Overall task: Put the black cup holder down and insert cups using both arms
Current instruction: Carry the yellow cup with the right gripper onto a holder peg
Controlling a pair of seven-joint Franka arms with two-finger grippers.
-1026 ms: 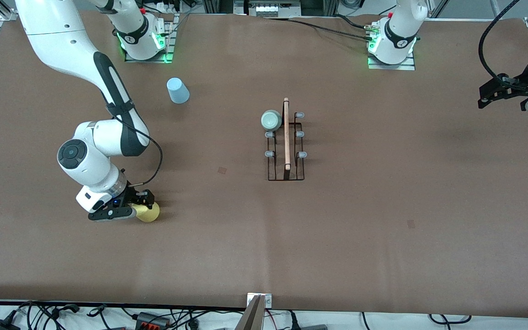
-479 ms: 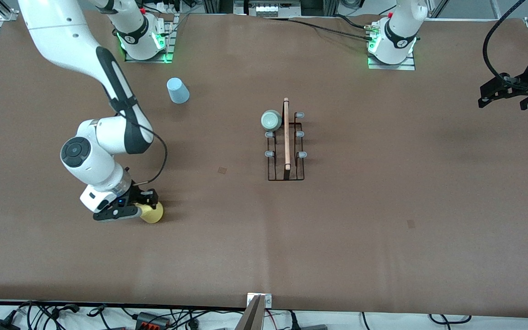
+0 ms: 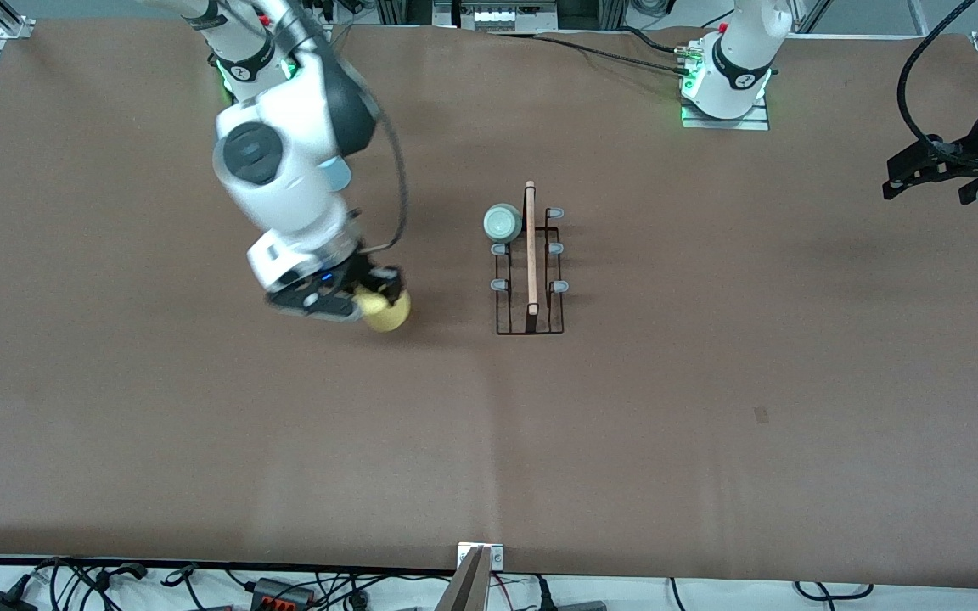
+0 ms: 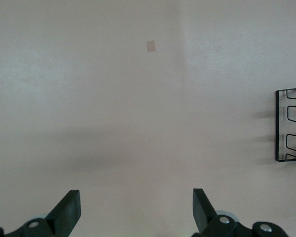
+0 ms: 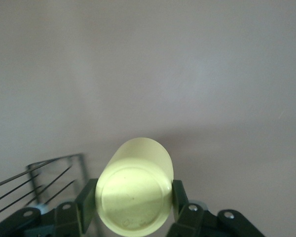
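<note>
Right gripper is clamped on the yellow cup, carried in the air over bare table toward the right arm's end from the black cup holder. In the right wrist view the cup lies sideways between the 2 black fingers, its flat round base facing the camera; the plastic is smooth, matte and slightly translucent, and the wall tapers away from the lens. Thin black wires of the holder show just beside it.

The holder stands near the middle of the table: a thin black wire frame, a straight light wooden rod handle along its top, and short pegs with rounded pale grey-blue tips on both sides. 1 pale mint green cup sits upturned on the peg farthest from the front camera, on the side toward the right arm's end. 5 pegs are bare.

The light blue cup is mostly hidden by the right arm; only a sliver shows.

Left gripper waits over the left arm's end of the table, released, its 2 black wedge-shaped fingers spread wide. Its wrist view shows one wire end of the holder.

The table is covered with a smooth matte brown sheet.
</note>
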